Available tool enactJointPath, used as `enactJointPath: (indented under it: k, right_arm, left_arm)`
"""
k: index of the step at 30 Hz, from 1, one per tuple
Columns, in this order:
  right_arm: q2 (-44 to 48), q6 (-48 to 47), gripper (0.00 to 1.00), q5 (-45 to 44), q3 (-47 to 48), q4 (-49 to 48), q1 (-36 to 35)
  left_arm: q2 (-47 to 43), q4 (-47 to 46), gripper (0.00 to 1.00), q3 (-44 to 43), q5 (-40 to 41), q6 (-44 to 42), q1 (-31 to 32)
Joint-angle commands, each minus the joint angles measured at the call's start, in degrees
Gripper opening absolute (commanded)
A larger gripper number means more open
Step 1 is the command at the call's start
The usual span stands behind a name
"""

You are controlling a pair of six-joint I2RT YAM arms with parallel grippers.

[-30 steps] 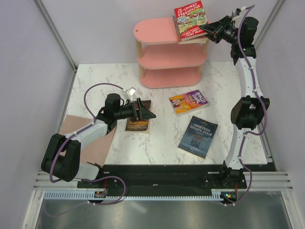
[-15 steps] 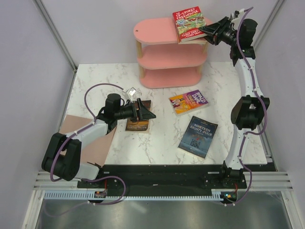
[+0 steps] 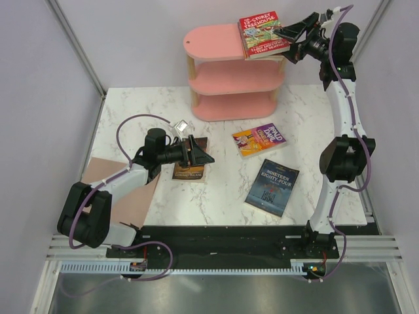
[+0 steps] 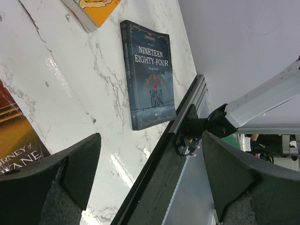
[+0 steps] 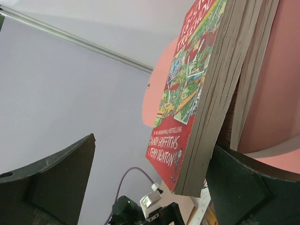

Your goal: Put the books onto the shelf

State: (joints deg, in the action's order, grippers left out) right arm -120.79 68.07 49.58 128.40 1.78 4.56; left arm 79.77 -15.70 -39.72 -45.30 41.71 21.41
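the pink shelf point(image 3: 232, 72) stands at the upper middle of the overhead frame, at the far edge of the marble tabletop point(image 3: 216, 196). the red treehouse book point(image 3: 262, 33) lies flat on the right end of its top board, cover up. it rests on at least one other book point(image 5: 255, 65), whose pale page edges show beneath it in the right wrist view.

the right hand point(image 3: 289, 40) is at the upper right of the frame, level with that top board. its jaws are spread wide, with the right edge of the red treehouse book between them. in the wrist view its dark fingers point(image 5: 51, 183) sit at the lower corners, with a clear gap on the cover side. i cannot tell whether the other finger touches the lower corner of the book.

the left hand point(image 3: 204, 152) is at the middle left, over the upper edge of the dark brown book point(image 3: 190, 173), which lies flat on the tabletop. its jaws are also spread wide and grip nothing.

right of centre the purple and yellow roald dahl book point(image 3: 260, 139) lies flat. just below it, and apart from it, is the dark blue nineteen eighty-four book point(image 3: 272, 187). a plain tan-pink sheet point(image 3: 141, 201) lies at the left edge of the tabletop under the left arm.
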Motion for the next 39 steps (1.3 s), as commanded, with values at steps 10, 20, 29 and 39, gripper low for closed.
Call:
enactJointPath:
  k: [10, 20, 29, 39]
  right_arm:
    - [5.74, -16.03, 0.98, -5.45, 1.75, 19.45, 1.51]
    - [7.76, -26.84, 0.98, -12.84, 3.00, 30.56, 1.68]
    - [11.54, -30.72, 0.98, -19.26, 1.86, 31.00, 1.95]
    - [13.13, -26.86, 0.67, -17.59, -1.84, 25.47, 1.68]
  left_arm:
    - [-1.98, -0.56, 0.94, 0.53, -1.28, -1.99, 0.04]
    - [-1.89, -0.64, 0.94, 1.32, -1.11, -2.08, 0.12]
    - [-1.72, -0.91, 0.94, 1.93, -1.02, -1.99, 0.12]
    - [-1.10, -1.96, 0.94, 2.64, -1.02, -1.64, 0.21]
